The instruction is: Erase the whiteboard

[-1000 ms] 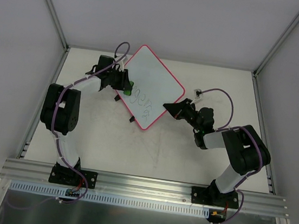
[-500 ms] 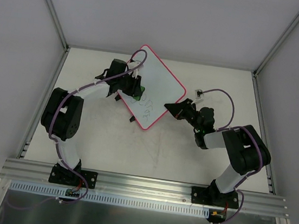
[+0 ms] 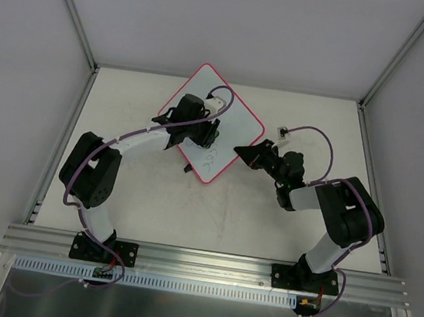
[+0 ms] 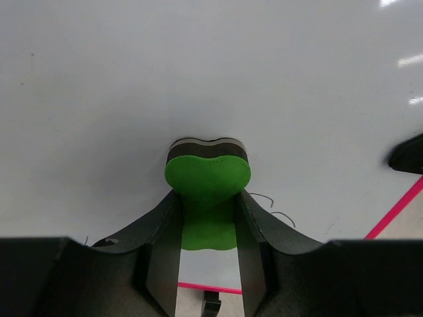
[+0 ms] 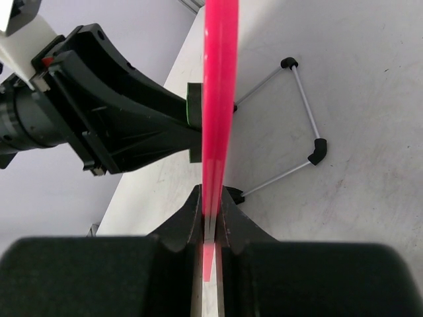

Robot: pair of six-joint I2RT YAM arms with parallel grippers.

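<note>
The whiteboard (image 3: 237, 115) sits at the far middle of the desk (image 3: 267, 212), turned cornerwise like a diamond, with one corner pointing to the far wall and one toward the arms. Its thin pink-red frame runs all round, and a few dark scribbles (image 3: 208, 158) are on the white surface near its near corner. A small black clip (image 3: 187, 169) sticks out from the near-left edge. The left gripper (image 3: 209, 135) is over the middle of the board, closed tight on a green eraser (image 4: 207, 191). In the left wrist view the two black fingers (image 4: 162, 251) clamp the eraser's narrow waist, and its dark underside presses flat on the board just beyond a couple of thin pen strokes (image 4: 271, 205). The right gripper (image 3: 240, 152) reaches in from the right and is closed on the board's near-right edge. The right wrist view shows that edge end-on as a pink strip (image 5: 218, 79) pinched between the fingers, the jaws all but together. Right of the strip a thin wire bracket (image 5: 303, 102) with black end caps lies on the desk.
</note>
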